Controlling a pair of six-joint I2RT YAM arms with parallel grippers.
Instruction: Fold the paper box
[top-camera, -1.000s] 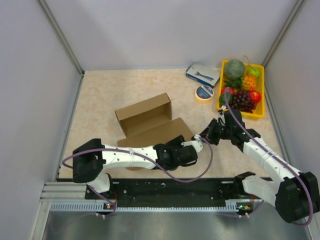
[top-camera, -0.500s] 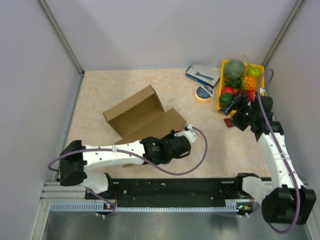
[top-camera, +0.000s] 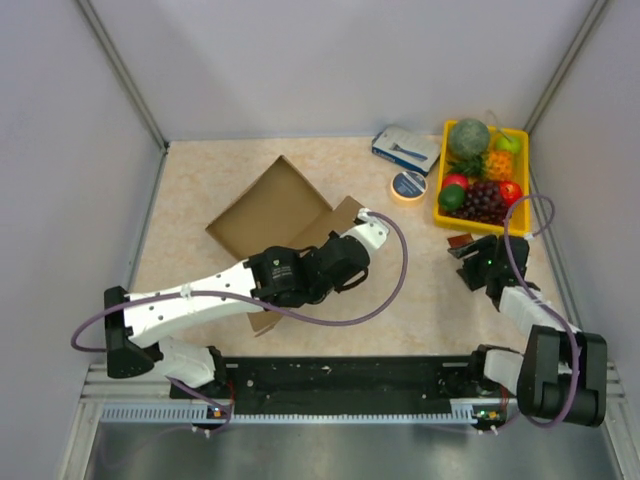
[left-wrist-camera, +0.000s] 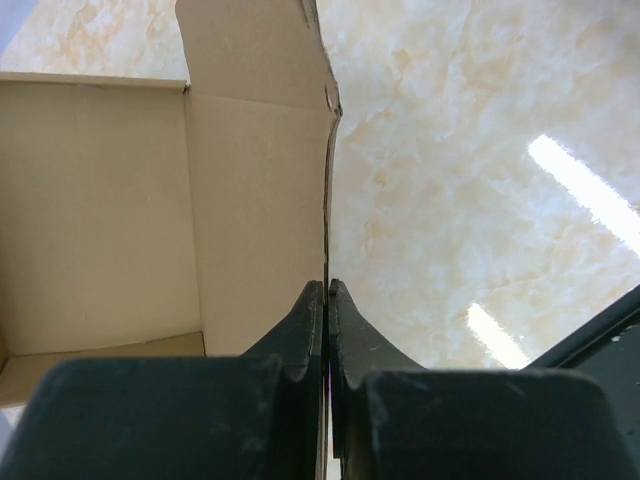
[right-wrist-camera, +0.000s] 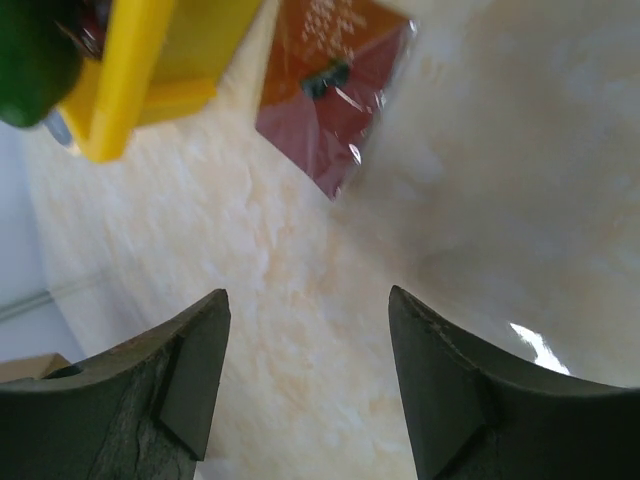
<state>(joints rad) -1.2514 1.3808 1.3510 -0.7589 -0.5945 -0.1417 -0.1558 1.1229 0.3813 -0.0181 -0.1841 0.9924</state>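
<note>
Two claws split the work: the left claw (left-wrist-camera: 327, 292) is pinched shut on a wall edge of the paper box (top-camera: 272, 208), well apart from the yellow fruit tray (top-camera: 500, 230), probably to steer the fold, while the right claw (right-wrist-camera: 305, 330) hangs open and empty just beside that tray.

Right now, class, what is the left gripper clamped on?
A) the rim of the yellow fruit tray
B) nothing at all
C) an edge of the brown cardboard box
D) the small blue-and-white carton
C: in the left wrist view the left gripper is shut on the thin upright edge of the paper box.
</note>
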